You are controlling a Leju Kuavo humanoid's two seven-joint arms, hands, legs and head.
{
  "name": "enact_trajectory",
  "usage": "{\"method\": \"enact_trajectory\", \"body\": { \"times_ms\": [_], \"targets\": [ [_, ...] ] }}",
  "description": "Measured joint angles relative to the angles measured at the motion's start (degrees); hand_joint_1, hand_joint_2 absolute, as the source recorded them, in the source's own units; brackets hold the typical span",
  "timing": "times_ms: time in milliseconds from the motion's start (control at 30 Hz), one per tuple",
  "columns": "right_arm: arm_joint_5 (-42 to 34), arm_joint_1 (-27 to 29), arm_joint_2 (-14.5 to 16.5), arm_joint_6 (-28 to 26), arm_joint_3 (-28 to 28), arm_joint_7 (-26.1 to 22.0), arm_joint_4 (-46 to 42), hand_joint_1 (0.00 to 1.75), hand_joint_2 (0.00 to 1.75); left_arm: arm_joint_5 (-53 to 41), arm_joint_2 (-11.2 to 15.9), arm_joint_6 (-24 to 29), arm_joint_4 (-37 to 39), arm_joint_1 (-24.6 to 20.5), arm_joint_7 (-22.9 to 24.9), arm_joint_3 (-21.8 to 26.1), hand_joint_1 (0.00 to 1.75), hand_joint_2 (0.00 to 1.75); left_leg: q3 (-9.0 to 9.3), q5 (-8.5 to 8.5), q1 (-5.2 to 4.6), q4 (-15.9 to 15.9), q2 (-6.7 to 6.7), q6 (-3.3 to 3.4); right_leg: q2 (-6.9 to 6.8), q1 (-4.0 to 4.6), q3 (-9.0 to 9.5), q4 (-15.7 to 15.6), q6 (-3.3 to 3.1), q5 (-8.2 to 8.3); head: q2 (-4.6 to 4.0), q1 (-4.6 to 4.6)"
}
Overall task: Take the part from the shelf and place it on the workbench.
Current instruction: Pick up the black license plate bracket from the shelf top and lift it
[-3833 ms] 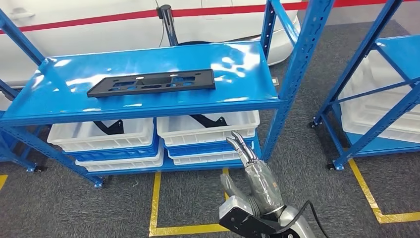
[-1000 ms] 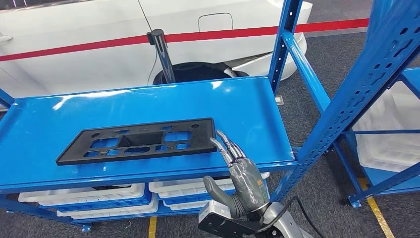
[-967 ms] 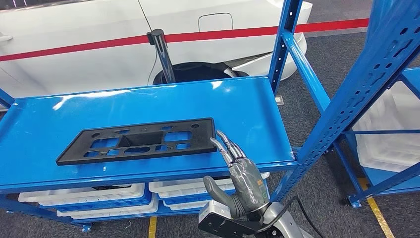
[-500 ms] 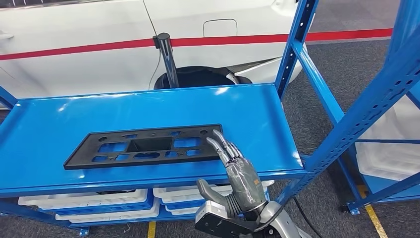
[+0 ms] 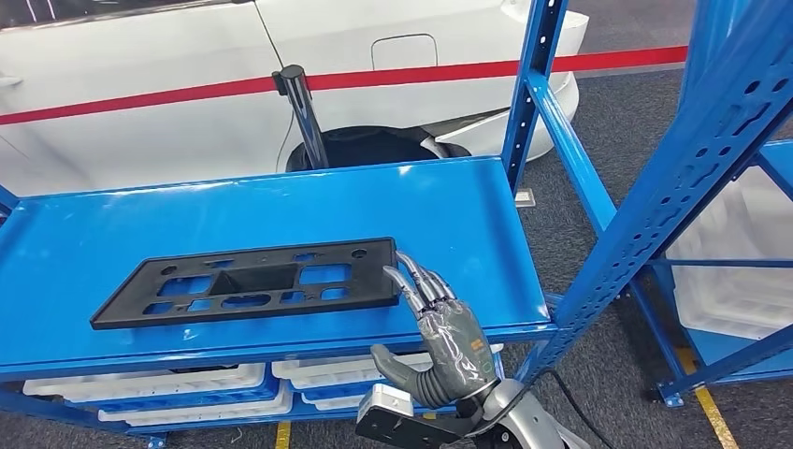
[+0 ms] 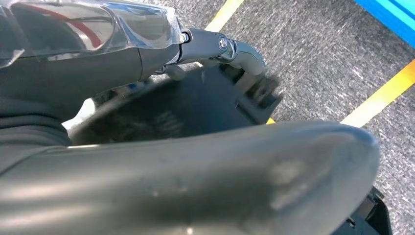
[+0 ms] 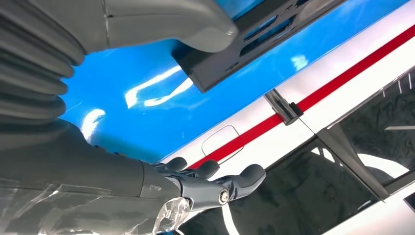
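Reaching for the black part on the blue shelf, right hand at its near end.

The shelf (image 5: 281, 201) is the big blue deck across my head view, and the part (image 5: 248, 281), a long flat black plate with cut-outs, lies flat on it near the front edge. I would slide my fingers over the plate's right end and bring the thumb up under the shelf-side edge only once the plate overhangs, since a flat plate gives nothing to pinch from above. My right hand (image 5: 439, 332) is spread, fingers extended with tips at the plate's right end, thumb held apart below the shelf lip; it holds nothing, and I cannot tell whether the tips touch the plate. My left hand (image 6: 195, 161) hangs over grey carpet, apparently empty.
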Motion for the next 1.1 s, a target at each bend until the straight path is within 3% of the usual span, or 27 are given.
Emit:
{"method": "enact_trajectory", "body": {
  "times_ms": [33,67,100,200,233,300,367,433,500,533,567,600,700,767,867,933,1000,1033,1067,1100],
  "targets": [
    [0.0,0.0,0.1,0.0,0.1,0.0,0.2,0.00,1.75,0.0,0.0,0.0,0.0,0.0,0.0,-0.1,0.00,0.00,-1.25,-0.51,0.01,2.3,0.00,0.03,0.00,0.07,0.02,0.0,-0.03,-0.03,0.00,-0.01],
    [0.0,-0.1,0.1,0.0,0.1,0.0,0.3,0.00,1.75,0.0,0.0,0.0,0.0,-0.1,0.0,-0.1,0.00,0.00,-1.45,0.05,-0.03,2.5,0.00,0.22,0.01,0.17,0.06,0.0,-0.06,-0.05,0.00,-0.01],
    [0.0,-0.2,0.2,0.0,0.2,0.0,0.4,0.00,1.75,0.0,0.0,0.0,0.0,-0.1,0.0,-0.2,0.00,0.00,-0.54,1.60,-0.15,0.2,-0.01,0.60,0.04,0.29,0.14,0.0,-0.09,-0.07,0.00,-0.01],
    [0.4,-0.7,0.3,0.3,0.4,0.2,0.5,0.00,1.75,0.0,0.0,-0.1,0.0,-0.2,0.0,-0.4,0.00,0.00,4.83,7.00,-1.02,-11.9,0.00,2.66,0.13,0.40,0.35,-0.1,-0.06,-0.11,0.00,0.01],
    [0.8,-0.9,0.4,0.8,0.5,0.4,0.6,0.00,1.75,-0.1,0.0,-0.1,0.0,-0.2,0.0,-0.5,0.00,0.00,5.68,7.66,-1.39,-14.0,0.04,3.17,0.07,0.29,0.36,-0.2,0.13,-0.11,0.00,-0.01],
    [2.2,-1.4,0.6,2.4,0.9,0.9,1.0,0.00,1.75,-0.4,0.1,-0.1,0.0,-0.2,0.1,-0.7,0.00,0.00,5.98,7.95,-1.84,-15.2,0.11,3.66,-0.14,0.09,0.57,-0.8,0.85,0.07,0.00,-0.05],
    [3.4,-2.1,0.8,3.7,1.3,1.3,1.6,0.00,1.75,-0.8,0.1,-0.1,0.0,-0.3,0.2,-0.8,0.00,0.00,6.98,8.98,-1.59,-17.0,0.05,3.89,-0.27,0.16,0.79,-0.9,1.43,-0.09,0.00,-0.04],
    [4.3,-2.9,1.1,4.7,1.9,1.4,2.5,0.00,1.75,-1.1,0.0,-0.3,0.0,-0.5,0.4,-1.0,0.00,0.00,8.01,10.02,-1.23,-18.7,0.05,4.04,-0.28,0.38,-0.68,2.7,1.62,-2.36,0.00,0.06],
    [4.8,-3.6,1.4,5.6,2.6,1.5,3.7,0.00,1.75,-1.4,-0.1,-0.6,0.0,-0.6,0.7,-1.1,0.00,0.00,8.11,10.16,-1.31,-18.9,0.05,4.14,-0.26,0.39,-4.16,10.0,1.89,-5.80,0.00,0.17],
    [5.1,-3.8,1.6,6.0,2.9,1.5,4.4,0.00,1.75,-1.6,-0.2,-0.8,0.0,-0.6,0.8,-1.2,0.00,0.00,8.08,10.13,-1.35,-18.8,0.00,4.11,-0.27,0.38,-5.55,12.7,2.06,-6.62,0.00,0.21],
    [5.4,-4.2,1.9,6.4,3.3,1.5,5.0,0.00,1.75,-1.8,-0.2,-0.9,0.0,-0.6,0.9,-1.2,0.00,0.00,8.06,10.06,-1.39,-18.7,-0.06,4.06,-0.28,0.37,-6.01,13.4,2.19,-6.30,0.00,0.22],
    [5.9,-4.6,2.2,6.8,3.7,1.6,5.8,0.00,1.75,-2.0,-0.2,-1.0,0.0,-0.7,1.0,-1.3,0.00,0.00,8.06,9.94,-1.39,-18.6,-0.11,3.97,-0.29,0.37,-5.30,11.7,2.25,-4.84,0.00,0.22],
    [7.5,-6.4,3.5,7.7,4.8,1.8,8.3,0.00,1.75,-2.3,-0.3,-1.2,0.0,-1.0,1.2,-1.5,0.00,0.00,7.90,9.08,-1.47,-17.4,-0.07,3.24,-0.37,0.43,0.07,0.3,1.74,0.45,0.00,0.26],
    [8.3,-7.5,4.5,8.2,5.5,1.9,9.8,0.00,1.75,-2.6,-0.4,-1.4,0.0,-1.3,1.3,-1.7,0.00,0.00,7.60,8.64,-1.63,-16.8,0.06,2.69,-0.31,0.65,1.18,-2.2,1.00,0.91,0.00,0.26],
    [9.1,-9.0,5.8,9.2,6.4,2.1,12.3,0.00,1.75,-3.0,-0.5,-1.7,0.0,-1.6,1.7,-2.1,0.00,0.00,7.22,8.08,-1.59,-16.1,0.08,2.01,-0.33,0.56,1.05,-2.2,0.15,1.12,0.00,0.26],
    [9.4,-9.9,6.5,9.8,7.0,2.2,14.1,0.00,1.75,-3.1,-0.5,-1.8,0.0,-1.6,1.9,-2.3,0.00,0.00,5.23,5.49,-1.21,-11.7,0.06,1.06,-0.41,0.25,1.01,-2.3,-0.29,1.27,0.00,0.15],
    [9.6,-10.5,7.1,10.5,7.4,2.3,15.9,0.00,1.75,-3.3,-0.5,-2.0,0.0,-1.7,1.9,-2.4,0.00,0.00,1.16,1.65,-0.59,-3.2,0.07,0.09,-0.40,0.20,0.90,-2.3,-0.45,1.27,0.00,0.01],
    [9.7,-10.8,7.4,10.8,7.7,2.4,16.9,0.00,1.75,-3.4,-0.5,-2.1,0.0,-1.7,2.0,-2.5,0.00,0.00,-0.65,0.53,-0.30,0.3,0.07,-0.21,-0.40,0.18,0.86,-2.3,-0.45,1.26,0.00,0.00],
    [9.7,-11.0,7.6,11.1,7.9,2.4,17.9,0.00,1.75,-3.5,-0.5,-2.2,0.0,-1.7,2.0,-2.5,0.00,0.00,-1.58,0.48,-0.06,1.9,0.07,-0.39,-0.39,0.16,0.87,-2.3,-0.44,1.24,0.00,-0.01],
    [9.7,-11.3,7.7,11.2,8.1,2.5,18.8,0.00,1.75,-3.6,-0.5,-2.2,0.0,-1.7,2.0,-2.6,0.00,0.00,-1.28,1.59,0.13,0.8,0.07,-0.48,-0.36,0.13,0.91,-2.3,-0.41,1.23,0.00,-0.01]
  ]
}}
